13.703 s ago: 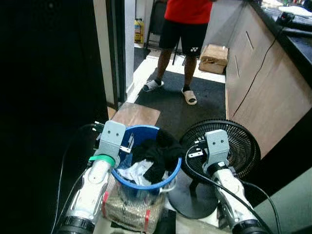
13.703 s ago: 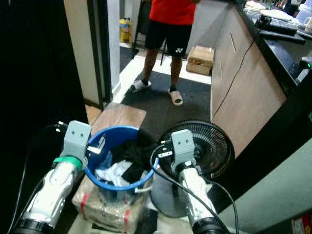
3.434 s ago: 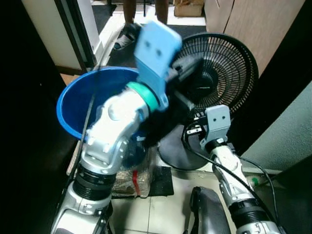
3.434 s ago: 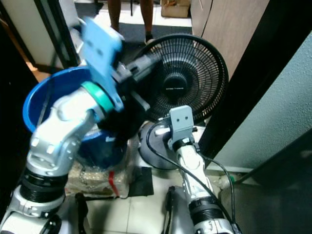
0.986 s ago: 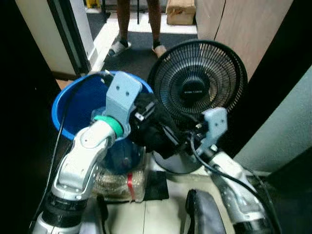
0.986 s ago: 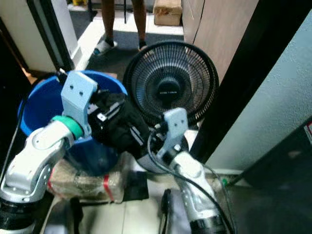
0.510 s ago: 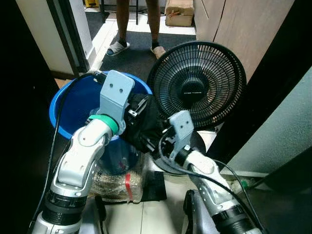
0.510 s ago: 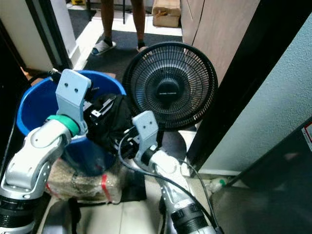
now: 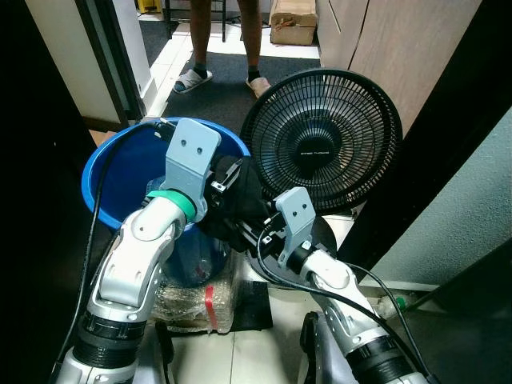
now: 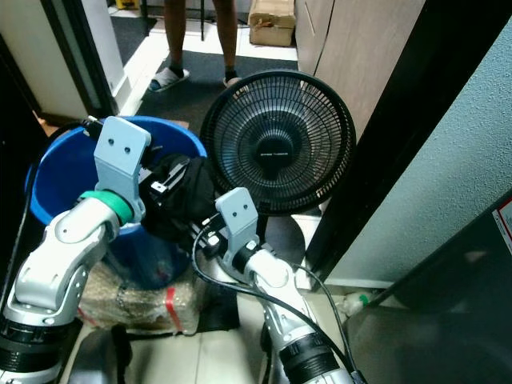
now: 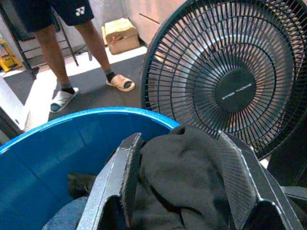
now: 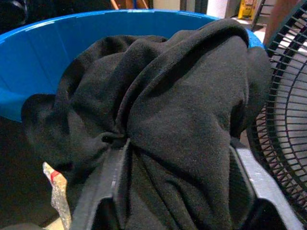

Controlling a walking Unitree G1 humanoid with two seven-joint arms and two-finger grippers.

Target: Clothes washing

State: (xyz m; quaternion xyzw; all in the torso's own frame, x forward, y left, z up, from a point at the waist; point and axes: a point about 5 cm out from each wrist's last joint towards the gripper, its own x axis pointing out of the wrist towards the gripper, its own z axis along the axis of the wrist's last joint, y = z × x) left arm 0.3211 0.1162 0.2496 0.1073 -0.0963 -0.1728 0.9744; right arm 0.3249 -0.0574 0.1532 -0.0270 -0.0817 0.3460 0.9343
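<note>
- Here, a black garment (image 9: 240, 210) hung bunched over the near rim of a blue tub (image 9: 120, 180), between the tub and a black fan (image 9: 322, 141).
- The left end effector (image 11: 187, 177) was clamped on the garment: in its wrist view the two fingers (image 11: 121, 175) stood on either side of a fold of the cloth, which filled the gap between them.
- The right end effector (image 12: 177, 187) was pushed into the same garment from the fan's side; its fingers (image 12: 111, 179) were spread, with dark cloth bulging between them, though a firm grip could not be told.
- The tub sat on a clear plastic bundle (image 9: 188, 298) with red tape, on the tiled floor (image 9: 264, 352).
- The fan stood upright just beside the tub, its grille facing the robot.
- A person's legs (image 9: 200, 32) in sandals stood well behind on a dark mat (image 9: 216, 96), near a cardboard box (image 9: 292, 20).
</note>
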